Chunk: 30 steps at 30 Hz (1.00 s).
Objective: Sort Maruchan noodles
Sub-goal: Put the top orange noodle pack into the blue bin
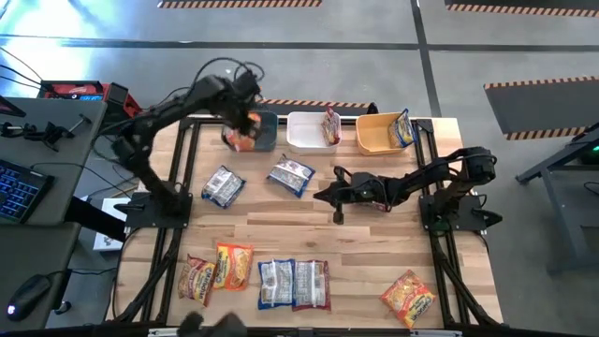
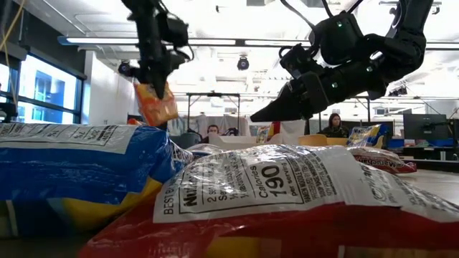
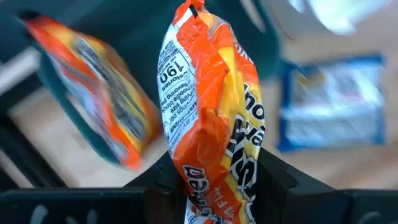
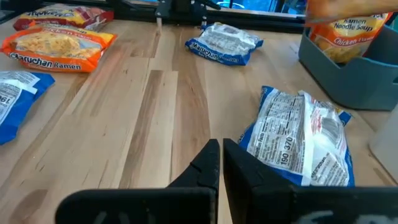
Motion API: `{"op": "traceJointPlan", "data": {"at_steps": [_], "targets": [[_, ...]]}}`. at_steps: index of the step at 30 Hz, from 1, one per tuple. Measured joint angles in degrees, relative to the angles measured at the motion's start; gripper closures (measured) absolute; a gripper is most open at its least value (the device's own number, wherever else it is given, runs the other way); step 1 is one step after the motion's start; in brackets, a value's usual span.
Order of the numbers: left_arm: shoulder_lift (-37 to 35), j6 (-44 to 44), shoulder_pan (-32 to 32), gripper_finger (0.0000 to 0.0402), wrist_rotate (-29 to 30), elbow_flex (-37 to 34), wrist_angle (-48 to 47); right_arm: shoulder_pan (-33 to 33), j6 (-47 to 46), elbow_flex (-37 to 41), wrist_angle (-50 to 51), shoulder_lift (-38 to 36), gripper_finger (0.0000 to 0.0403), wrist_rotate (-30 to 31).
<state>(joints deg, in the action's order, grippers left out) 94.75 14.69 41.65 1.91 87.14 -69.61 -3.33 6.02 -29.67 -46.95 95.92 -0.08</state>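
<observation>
My left gripper hangs over the dark-blue bin at the far left, shut on an orange-red Maruchan noodles packet. A second orange-red packet lies in that bin. My right gripper is shut and empty, low over mid-table near a blue packet. Another blue packet lies flat on the wood. The white bin holds a maroon packet. A yellow-blue packet stands in the orange bin. My left gripper pinches one end of the orange-red packet between its two fingers, coming from above and pointing down. The packet hangs below the fingers, crumpled, lifted clear above the dark-blue bin.
Several more packets lie in a row along the table's near edge, with one orange packet at the near right. Bare wood lies between that row and the two grippers. People sit in the room beyond the table.
</observation>
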Motion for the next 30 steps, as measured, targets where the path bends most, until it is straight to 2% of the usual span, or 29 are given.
{"op": "traceJointPlan", "data": {"at_steps": [6, 14, 22, 30], "targets": [[9.4, -3.2, 4.9, 0.0296, 1.8, 7.1, -1.4, 0.0, 0.0, 0.0, 0.2, 0.0, 0.0402, 0.0], [20.8, -4.0, 5.3, 0.0296, 9.0, 15.7, -10.3, 0.0, 0.0, 0.0, 1.0, 0.0, 0.0403, -0.2], [24.4, -0.8, 5.6, 0.0296, 9.2, 16.2, -11.4, 0.0, 0.0, 0.0, 0.9, 0.0, 0.0403, -0.2], [24.8, 3.7, 6.7, 0.0296, 9.2, 16.2, -9.5, 0.0, 0.0, 0.0, 0.9, 0.0, 0.0403, -0.2]]}}
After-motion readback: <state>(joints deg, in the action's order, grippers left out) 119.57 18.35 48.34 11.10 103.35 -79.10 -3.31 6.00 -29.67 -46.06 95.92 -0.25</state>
